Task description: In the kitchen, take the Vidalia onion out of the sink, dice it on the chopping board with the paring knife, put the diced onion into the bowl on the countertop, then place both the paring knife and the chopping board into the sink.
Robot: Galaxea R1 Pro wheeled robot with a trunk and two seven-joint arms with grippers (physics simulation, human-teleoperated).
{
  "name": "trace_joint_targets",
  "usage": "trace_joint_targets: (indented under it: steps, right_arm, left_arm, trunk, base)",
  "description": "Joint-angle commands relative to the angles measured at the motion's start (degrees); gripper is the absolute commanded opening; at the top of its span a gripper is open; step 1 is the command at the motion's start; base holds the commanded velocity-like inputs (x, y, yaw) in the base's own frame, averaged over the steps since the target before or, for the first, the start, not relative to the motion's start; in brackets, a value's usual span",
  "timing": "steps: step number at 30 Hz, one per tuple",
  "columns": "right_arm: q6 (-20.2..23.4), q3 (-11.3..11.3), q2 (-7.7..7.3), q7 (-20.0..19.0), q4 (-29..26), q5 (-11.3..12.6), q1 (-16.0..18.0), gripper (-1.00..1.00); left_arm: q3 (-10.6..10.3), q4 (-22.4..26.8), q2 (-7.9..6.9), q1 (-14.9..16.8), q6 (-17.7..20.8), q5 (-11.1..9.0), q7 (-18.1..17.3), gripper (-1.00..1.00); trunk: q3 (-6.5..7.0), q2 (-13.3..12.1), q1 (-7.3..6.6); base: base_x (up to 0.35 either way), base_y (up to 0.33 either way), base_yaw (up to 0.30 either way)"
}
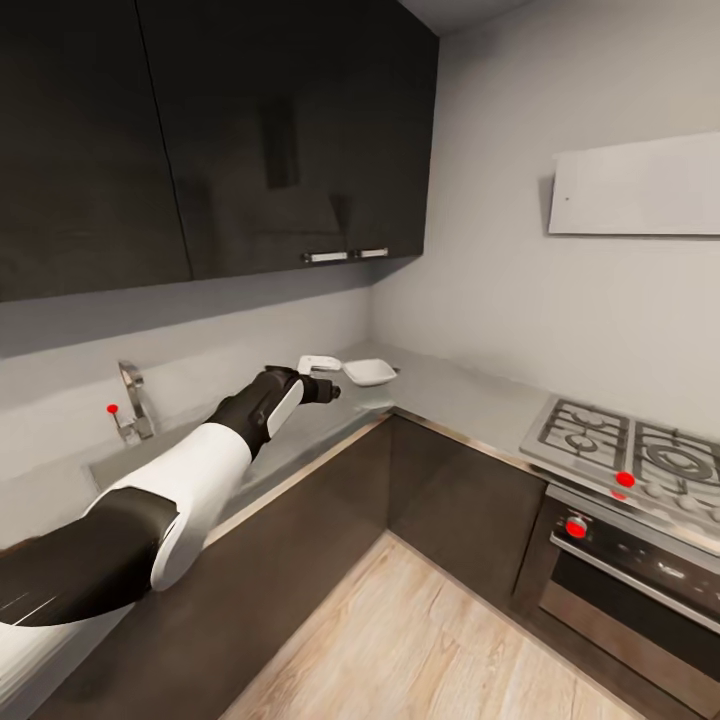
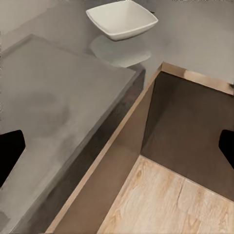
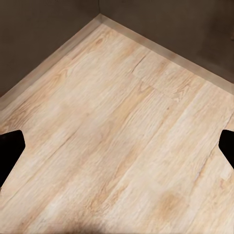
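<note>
My left arm reaches out over the countertop [image 1: 450, 395], with the left gripper [image 1: 322, 384] hanging just short of the white squarish bowl [image 1: 370, 372]. In the left wrist view the bowl [image 2: 123, 19] stands empty on the grey countertop [image 2: 195, 39], beyond the flat raised side of the sink [image 2: 58, 97]. The left gripper [image 2: 117, 151] is open with nothing between its dark fingertips [image 2: 10, 151]. Below the chrome tap [image 1: 132, 402] with its red knob, my arm partly covers the sink [image 1: 110, 462]. My right gripper [image 3: 117, 151] is open over the plank floor. The onion and chopping board are out of view.
Glossy dark wall cabinets [image 1: 200, 130] hang above the counter. A gas hob [image 1: 630, 445] with an oven [image 1: 620, 570] under it stands at the right, past the counter's inner corner. Dark base cabinets [image 1: 440, 500] line the light wood floor [image 1: 420, 640].
</note>
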State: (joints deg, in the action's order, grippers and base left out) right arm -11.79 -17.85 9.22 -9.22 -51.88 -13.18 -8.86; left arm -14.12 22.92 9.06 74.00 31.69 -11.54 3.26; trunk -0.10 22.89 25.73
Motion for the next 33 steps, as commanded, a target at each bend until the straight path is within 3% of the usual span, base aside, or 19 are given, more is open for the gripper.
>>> trace_joint_targets:
  steps: [1,10,27,33]
  right_arm:
    - [-0.16,-0.34,0.09,-0.45,-0.07,-0.45,-0.01,1.00]
    - [-0.14,-0.29,0.09,-0.53,-0.05,-0.45,0.01,1.00]
    - [0.05,-0.25,0.09,-0.95,1.32,-0.53,0.01,1.00]
    - [0.31,-0.22,-0.05,-0.59,6.67,-0.66,-0.01,1.00]
  left_arm:
    - [-0.47,0.05,-0.08,0.01,0.22,-0.59,0.34,1.00]
    - [-0.47,0.02,-0.10,0.01,0.22,-0.59,0.34,1.00]
    - [-0.50,-0.25,-0.23,0.01,0.22,-0.42,0.45,1.00]
    - [-0.53,-0.34,-1.01,0.01,0.26,-0.41,1.03,1.00]
  trunk:
    - [-0.01,0.03,0.05]
    - [-0.01,0.03,0.05]
    - [-0.01,0.03,0.05]
    - [-0.01,0.03,0.05]
  base:
    - [0.291,0.104,0.000]
    - [0.296,0.039,0.000]
    - [0.253,-0.200,0.000]
    - [0.088,-0.085,0.000]
